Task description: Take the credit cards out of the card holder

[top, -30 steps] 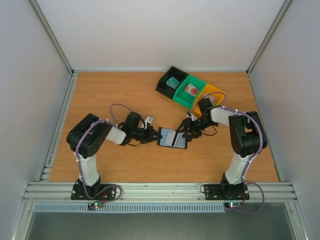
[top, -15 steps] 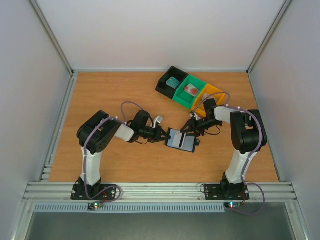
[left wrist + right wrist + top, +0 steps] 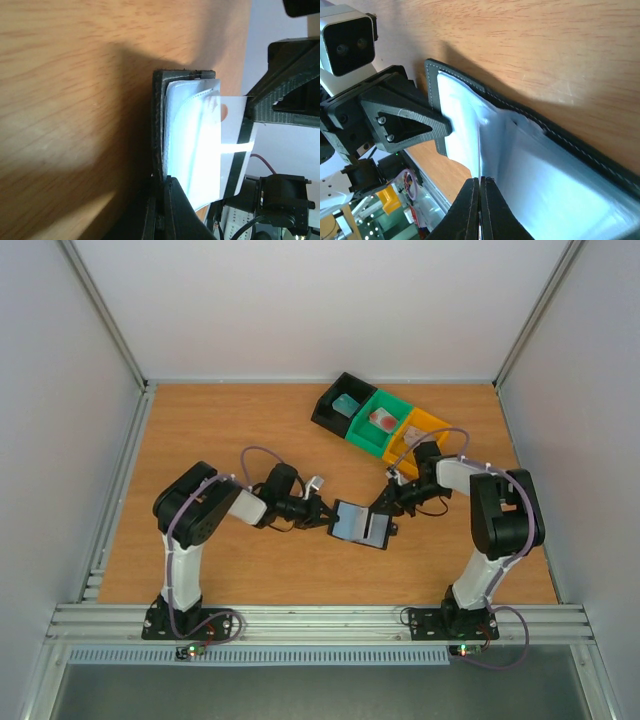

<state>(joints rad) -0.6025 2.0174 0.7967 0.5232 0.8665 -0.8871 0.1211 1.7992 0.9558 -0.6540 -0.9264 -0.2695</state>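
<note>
Card holder held open mid-table between both arms
The left gripper is clamped on its left edge. The right gripper pinches a whitish card sticking out of the pale pocket. At the back, a teal card lies in the black tray and a red card in the green tray.

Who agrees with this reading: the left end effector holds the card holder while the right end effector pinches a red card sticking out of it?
The card is whitish with a dark stripe, not red; the left wrist view shows it. Otherwise right: left end effector holds the card holder, right end effector pinches that card.
</note>
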